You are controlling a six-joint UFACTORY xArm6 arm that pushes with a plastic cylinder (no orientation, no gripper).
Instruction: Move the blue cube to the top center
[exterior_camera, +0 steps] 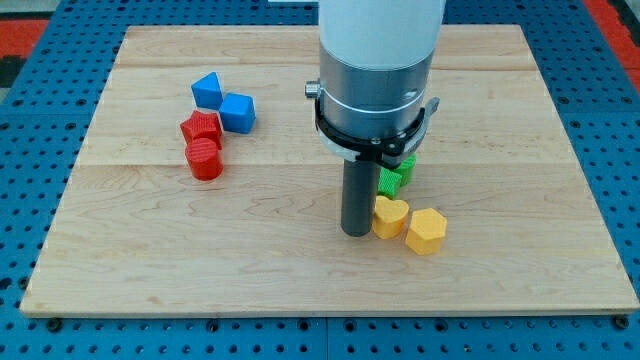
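Note:
The blue cube [238,113] sits at the upper left of the wooden board [150,250], touching a second blue block [207,90] of triangular shape just above and to its left. My tip [356,232] rests on the board near the centre, well to the right of and below the blue cube. It stands right beside the left edge of a yellow heart-shaped block [389,216].
A red block [201,128] and a red cylinder [204,159] lie just below-left of the blue cube. A yellow hexagonal block [426,231] stands just right of the yellow heart. A green block [396,174] is partly hidden behind the arm's body [378,70].

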